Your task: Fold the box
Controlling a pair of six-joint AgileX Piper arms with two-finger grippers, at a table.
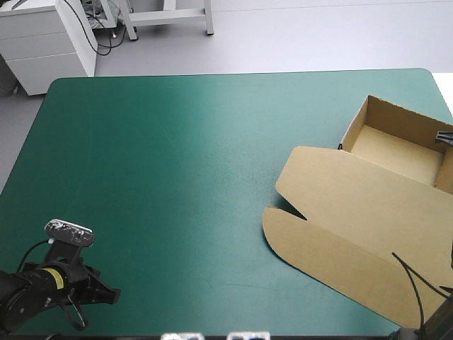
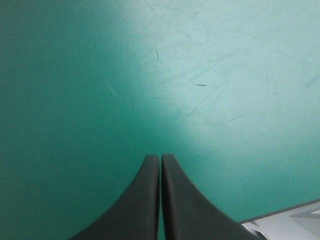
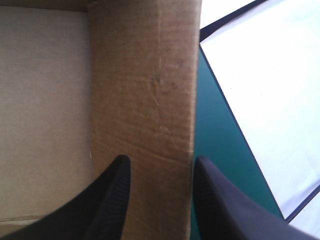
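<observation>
1. My table (image 1: 170, 163), under its teal-green cover, fills most of the high view
2. The brown box (image 1: 354, 219) lies on the table's right side: an open tray by the far right corner, with the lid spread flat from it toward the near edge and rounded flaps at the lid's left end
3. The tray's wall (image 3: 145, 90) nearest the table's right edge stands upright
4. My right gripper (image 3: 160, 162) is parted and straddles that wall, one black finger inside the tray and the other outside over the cover; I see no pinch on the board
5. My left gripper (image 2: 160, 159) is pressed together into one pointed arch, holding nothing, over the cover near the table's near left corner, well apart from the box
</observation>
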